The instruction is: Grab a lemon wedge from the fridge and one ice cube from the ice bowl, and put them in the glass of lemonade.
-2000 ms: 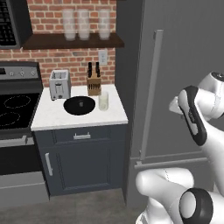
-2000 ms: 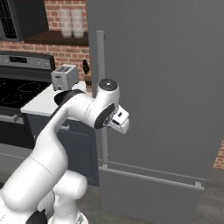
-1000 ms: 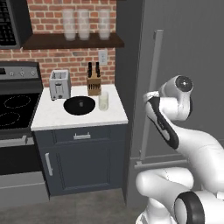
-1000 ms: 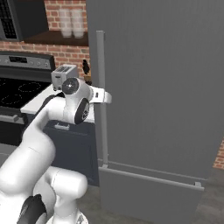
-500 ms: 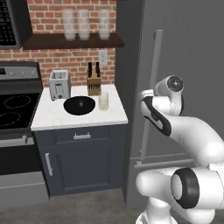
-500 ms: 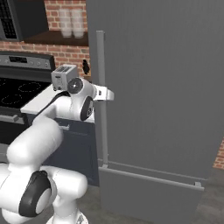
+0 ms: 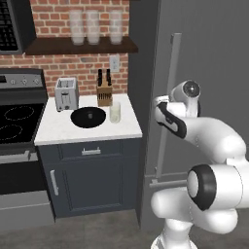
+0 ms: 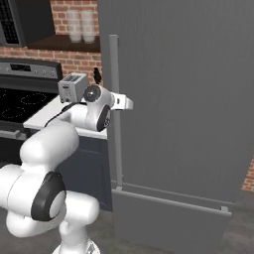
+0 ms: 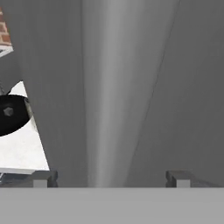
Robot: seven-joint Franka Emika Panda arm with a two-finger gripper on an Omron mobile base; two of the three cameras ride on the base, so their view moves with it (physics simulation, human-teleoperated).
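Note:
The fridge (image 7: pixel 209 58) is the tall dark grey appliance, its door closed, so the lemon wedge is hidden. My gripper (image 9: pixel 110 178) is open, with one fingertip on each side of the pale vertical bar handle (image 9: pixel 118 87), not clamped on it. From the base views the gripper (image 8: pixel 128 103) sits at mid-height of the handle (image 7: pixel 170 97). The black ice bowl (image 7: pixel 88 117) rests on the white counter, and an ice cube (image 9: pixel 8 111) shows inside it. The glass of lemonade (image 7: pixel 115 112) stands just right of the bowl.
A toaster (image 7: pixel 66 93) and a knife block (image 7: pixel 103 90) stand at the back of the counter (image 7: pixel 58 133). Three tall frosted glasses (image 7: pixel 92 26) line the shelf above. The stove (image 7: pixel 14 121) is at the left. The fridge's lower drawer (image 8: pixel 168 223) is shut.
The arm has swung in to the fridge handle, and the jaws have opened wide around it. Bowl, glass and fridge door have not moved.

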